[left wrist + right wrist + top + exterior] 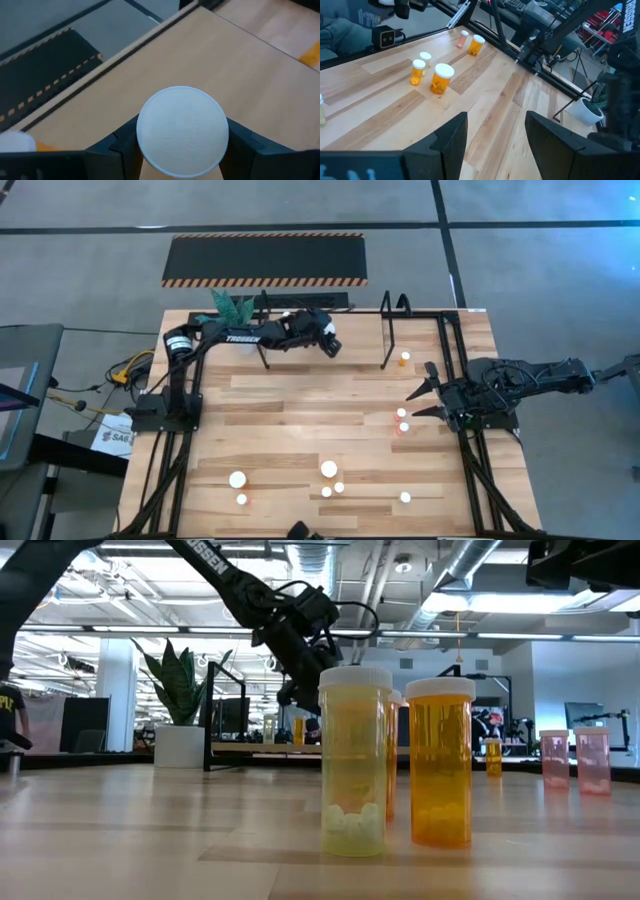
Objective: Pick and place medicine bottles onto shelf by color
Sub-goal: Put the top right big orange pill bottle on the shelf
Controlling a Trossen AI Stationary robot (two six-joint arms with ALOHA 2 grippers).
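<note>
Above the far light wooden shelf (330, 330), the left gripper (181, 150) pinches a white-capped plastic medicine bottle (182, 131) just below its cap: light, rigid, likely slippery. Right gripper (495, 145) waits, jaws spread, near the table's right edge.

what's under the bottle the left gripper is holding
The left gripper grips a white-capped bottle over the pale wooden shelf. The cap hides the bottle's body and the spot directly beneath it.
</note>
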